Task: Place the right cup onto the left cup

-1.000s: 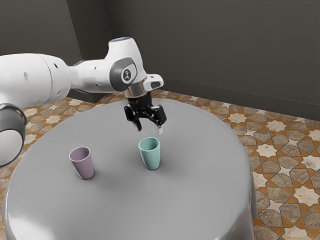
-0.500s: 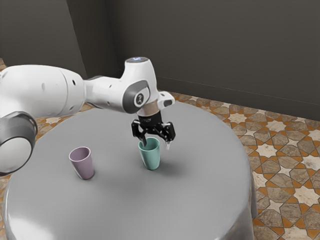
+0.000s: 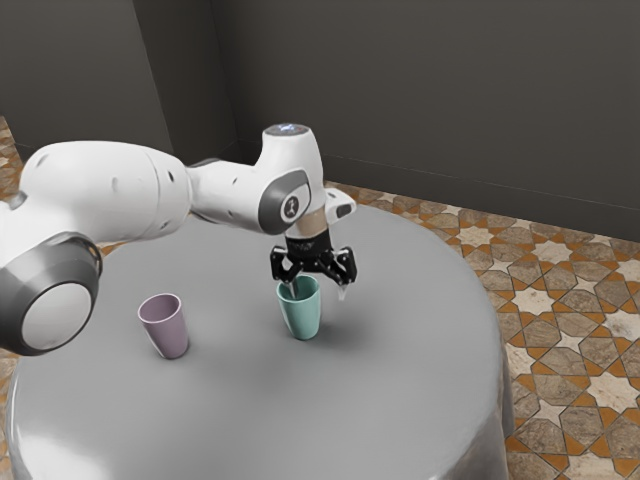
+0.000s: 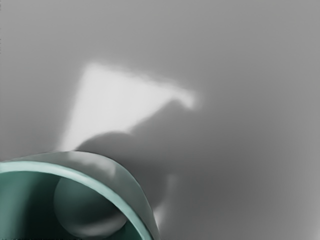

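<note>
My gripper is open at the rim of the teal cup. One fingertip is over or just inside the cup's mouth, and the other is beyond its wall on the exterior view's right. The teal cup stands upright. In the wrist view the teal cup shows part of its rim and its hollow inside. A mauve cup, also upright, stands apart from it toward the exterior view's left.
Both cups stand on a round table with a grey cloth. The arm reaches over the table's far side, behind the mauve cup. Patterned floor tiles lie past the table's edge, and a dark wall rises behind.
My hand has come down and toward the exterior view's right, to the teal cup's rim, slowing over the last half second. Both cups have stayed where they were.
</note>
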Motion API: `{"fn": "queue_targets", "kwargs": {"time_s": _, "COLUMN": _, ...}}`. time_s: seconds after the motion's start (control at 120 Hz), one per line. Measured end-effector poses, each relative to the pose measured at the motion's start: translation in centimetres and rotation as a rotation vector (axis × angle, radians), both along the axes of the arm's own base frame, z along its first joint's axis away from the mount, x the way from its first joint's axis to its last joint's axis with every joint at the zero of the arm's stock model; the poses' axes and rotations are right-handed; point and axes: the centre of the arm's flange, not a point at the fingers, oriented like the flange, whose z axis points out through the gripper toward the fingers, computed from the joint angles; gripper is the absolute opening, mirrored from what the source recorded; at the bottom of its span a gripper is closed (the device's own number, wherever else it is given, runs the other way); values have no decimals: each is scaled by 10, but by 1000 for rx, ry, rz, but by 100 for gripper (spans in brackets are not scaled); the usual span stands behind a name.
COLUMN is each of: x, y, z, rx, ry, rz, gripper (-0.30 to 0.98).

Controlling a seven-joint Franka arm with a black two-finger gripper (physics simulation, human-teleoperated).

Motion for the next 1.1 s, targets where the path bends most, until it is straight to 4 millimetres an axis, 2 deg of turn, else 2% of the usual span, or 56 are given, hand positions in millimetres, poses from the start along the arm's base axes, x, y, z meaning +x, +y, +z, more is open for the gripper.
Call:
{"fn": "queue_targets", "kwargs": {"time_s": 0.142, "x": -1, "y": 0, "z": -9, "rx": 5, "ry": 12, "rz": 22, "gripper": 54}}
{"fn": "queue_targets", "kwargs": {"time_s": 0.333, "x": -1, "y": 1, "z": -12, "rx": 7, "ry": 19, "rz": 46, "gripper": 17}}
{"fn": "queue_targets", "kwargs": {"time_s": 0.475, "x": -1, "y": 5, "z": -13, "rx": 10, "ry": 21, "rz": 65, "gripper": 2}}
{"fn": "queue_targets", "kwargs": {"time_s": 0.658, "x": 0, "y": 10, "z": -13, "rx": 14, "ry": 21, "rz": 84, "gripper": -6}}
{"fn": "queue_targets", "kwargs": {"time_s": 0.95, "x": -1, "y": 10, "z": -3, "rx": 23, "ry": 17, "rz": 96, "gripper": -9}}
{"fn": "queue_targets", "kwargs": {"time_s": 1.033, "x": -5, "y": 13, "z": 17, "rx": 20, "ry": 12, "rz": 100, "gripper": -10}}
{"fn": "queue_targets", "kwargs": {"time_s": 1.1, "x": -18, "y": 22, "z": 37, "rx": 16, "ry": 19, "rz": 107, "gripper": -10}}
